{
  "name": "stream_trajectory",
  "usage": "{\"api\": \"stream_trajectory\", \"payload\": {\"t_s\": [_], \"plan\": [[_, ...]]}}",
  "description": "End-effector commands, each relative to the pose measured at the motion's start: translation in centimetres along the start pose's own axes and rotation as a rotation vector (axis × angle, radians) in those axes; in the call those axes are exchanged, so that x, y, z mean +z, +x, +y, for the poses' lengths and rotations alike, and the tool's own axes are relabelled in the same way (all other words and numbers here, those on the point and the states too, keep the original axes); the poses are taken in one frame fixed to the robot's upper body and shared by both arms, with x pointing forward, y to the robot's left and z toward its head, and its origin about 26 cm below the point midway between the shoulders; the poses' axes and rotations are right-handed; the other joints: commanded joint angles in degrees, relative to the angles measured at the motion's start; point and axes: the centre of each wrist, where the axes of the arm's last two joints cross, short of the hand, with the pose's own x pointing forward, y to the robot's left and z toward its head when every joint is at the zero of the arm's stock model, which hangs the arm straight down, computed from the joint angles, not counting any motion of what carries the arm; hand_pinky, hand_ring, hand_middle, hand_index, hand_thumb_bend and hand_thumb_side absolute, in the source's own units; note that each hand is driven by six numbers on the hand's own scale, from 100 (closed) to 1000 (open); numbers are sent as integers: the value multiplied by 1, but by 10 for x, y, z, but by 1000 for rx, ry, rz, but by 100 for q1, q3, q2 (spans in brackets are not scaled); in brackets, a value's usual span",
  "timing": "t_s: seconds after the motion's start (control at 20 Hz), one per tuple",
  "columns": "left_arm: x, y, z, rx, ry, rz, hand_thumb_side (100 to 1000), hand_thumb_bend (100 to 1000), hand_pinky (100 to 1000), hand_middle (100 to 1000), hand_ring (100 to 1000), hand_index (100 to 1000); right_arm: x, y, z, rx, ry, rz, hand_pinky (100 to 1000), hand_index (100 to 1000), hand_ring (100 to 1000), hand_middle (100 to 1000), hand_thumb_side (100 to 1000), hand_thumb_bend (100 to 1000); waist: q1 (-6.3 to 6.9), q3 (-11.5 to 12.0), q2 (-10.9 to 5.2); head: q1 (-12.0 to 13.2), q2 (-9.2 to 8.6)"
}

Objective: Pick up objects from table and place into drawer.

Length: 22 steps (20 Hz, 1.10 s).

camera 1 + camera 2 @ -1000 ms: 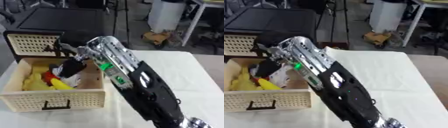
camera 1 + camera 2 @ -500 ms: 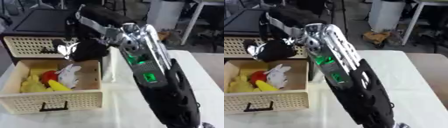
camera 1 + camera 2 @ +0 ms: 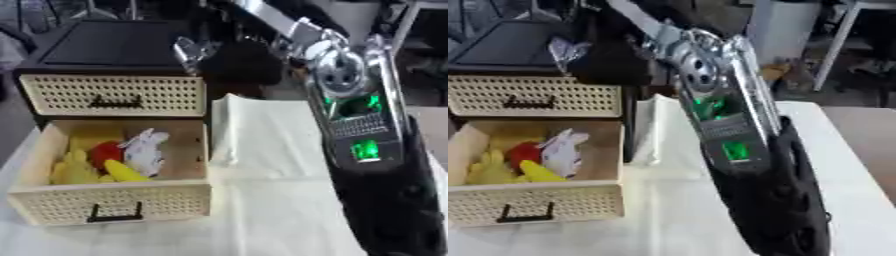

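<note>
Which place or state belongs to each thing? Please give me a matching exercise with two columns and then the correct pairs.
Things:
1. upper drawer
2. lower drawer
3. white object
4. right robot hand

Places or states:
A. pulled open
B. lying inside the lower drawer
C. closed
D. raised beside the cabinet top

Pairs: 1-C, 2-A, 3-B, 4-D

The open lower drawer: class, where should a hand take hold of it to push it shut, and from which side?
Take the lower drawer by the dark handle at the middle of its woven front panel, coming from the front, the side nearest the camera. The handle stands proud of a flat, upright face, and the drawer is pulled out toward the viewer, so a central push should probably send it straight back.
</note>
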Motion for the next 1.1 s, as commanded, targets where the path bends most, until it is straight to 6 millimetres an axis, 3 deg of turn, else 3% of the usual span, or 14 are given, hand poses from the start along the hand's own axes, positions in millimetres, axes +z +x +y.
{"api": "stream_trajectory", "payload": {"t_s": [0.05, 0.2, 0.25, 0.3, 0.35, 0.45, 0.5, 0.55, 0.85, 1.1], "plan": [[-2, 7, 6, -41, -22, -56, 534, 100, 100, 100, 100, 796, 11, -9, -22, -24, -120, 20, 100, 538, 331, 301, 572, 100, 51, -45, -108, 106, -23], [-1, 11, 1, -62, -80, -104, 560, 100, 100, 100, 100, 793, 18, -24, -33, -43, -243, 52, 100, 544, 317, 296, 615, 100, 78, -132, -121, 205, 14], [-2, 13, 0, -70, -102, -130, 608, 100, 100, 100, 100, 802, 21, -29, -37, -45, -288, 58, 100, 558, 317, 294, 679, 100, 90, -164, -128, 247, 34], [-2, 15, 0, -78, -121, -159, 644, 100, 100, 100, 100, 810, 23, -33, -40, -46, -331, 62, 100, 561, 319, 296, 688, 100, 100, -191, -135, 279, 57], [-3, 17, -1, -86, -139, -190, 762, 100, 100, 100, 100, 825, 26, -37, -42, -47, -368, 63, 100, 569, 326, 302, 706, 100, 112, -219, -142, 306, 82], [-4, 21, -1, -107, -172, -248, 909, 100, 100, 136, 100, 840, 30, -44, -47, -46, -435, 63, 106, 590, 339, 313, 773, 100, 133, -266, -155, 349, 116], [-5, 23, -1, -121, -194, -276, 921, 100, 100, 148, 100, 840, 33, -48, -49, -46, -471, 65, 108, 592, 341, 314, 776, 100, 143, -291, -161, 365, 125], [-5, 24, -2, -137, -215, -300, 974, 100, 100, 252, 100, 837, 35, -51, -51, -46, -503, 68, 120, 599, 351, 320, 795, 106, 156, -319, -166, 378, 128], [-7, 32, -3, -222, -333, -413, 1000, 100, 100, 446, 100, 823, 45, -67, -52, -36, -609, 96, 131, 609, 360, 329, 823, 140, 223, -437, -182, 432, 145], [-6, 37, -6, -272, -476, -494, 1000, 100, 100, 498, 100, 806, 51, -75, -54, -25, -656, 119, 158, 616, 386, 344, 848, 137, 268, -498, -171, 470, 138]]}}
